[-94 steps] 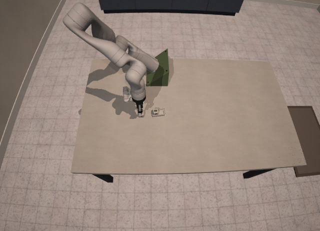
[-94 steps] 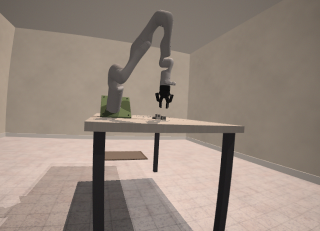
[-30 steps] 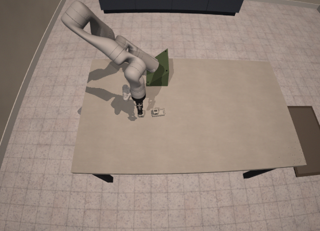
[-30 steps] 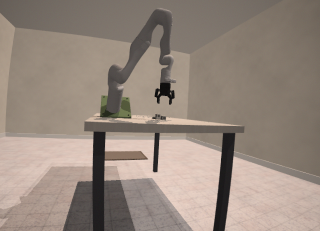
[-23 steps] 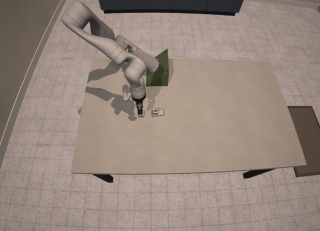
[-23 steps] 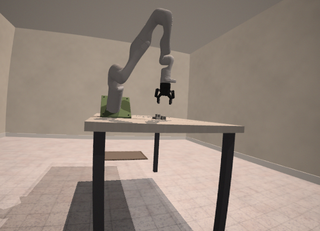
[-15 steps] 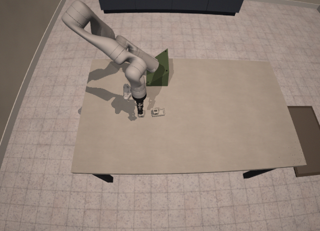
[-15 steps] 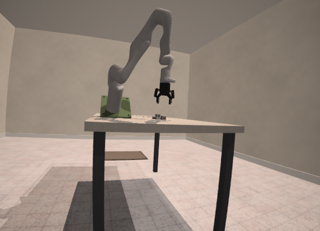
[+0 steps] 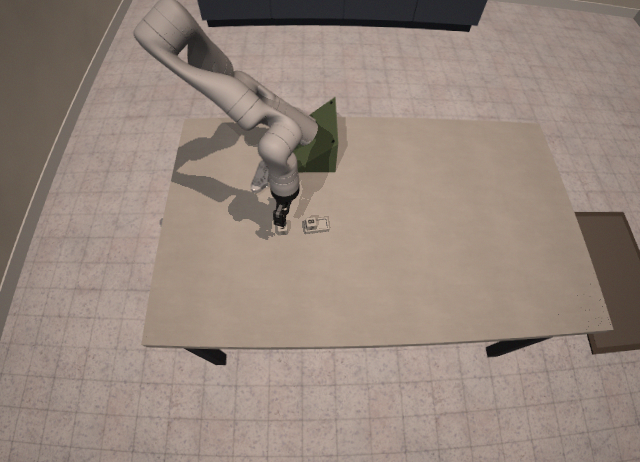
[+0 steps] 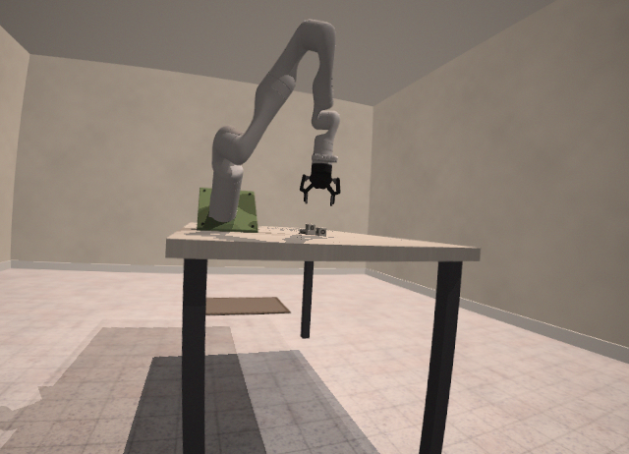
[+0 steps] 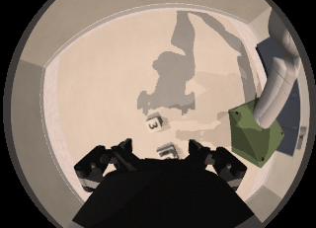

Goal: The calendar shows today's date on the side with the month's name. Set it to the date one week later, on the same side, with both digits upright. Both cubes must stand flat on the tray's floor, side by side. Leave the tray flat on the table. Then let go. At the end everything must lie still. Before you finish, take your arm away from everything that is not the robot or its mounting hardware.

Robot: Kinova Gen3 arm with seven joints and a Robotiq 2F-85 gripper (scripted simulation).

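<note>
My gripper (image 9: pixel 280 222) (image 10: pixel 318 203) (image 11: pixel 160 145) is open and empty, hanging well above the table and pointing down. One white cube (image 9: pixel 281 230) (image 10: pixel 321 232) (image 11: pixel 154 123) stands on the table outside the tray, roughly below the gripper; its top face shows a dark 3 in the wrist view. The small tray (image 9: pixel 328 224) lies on the table beside it, to the right in the top view. The other cube (image 9: pixel 310 223) (image 10: pixel 310 228) stands in the tray's left part; its top mark looks like an 8, too small to be sure. The gripper body hides part of the tray in the wrist view.
The table (image 9: pixel 439 240) (image 10: pixel 380 249) carries the arm's green base plate (image 9: pixel 325 155) (image 10: pixel 228 226) (image 11: pixel 254 136) behind the cubes. The arm's shadow falls on the table left of the loose cube in the top view. The tray's right part holds no cube.
</note>
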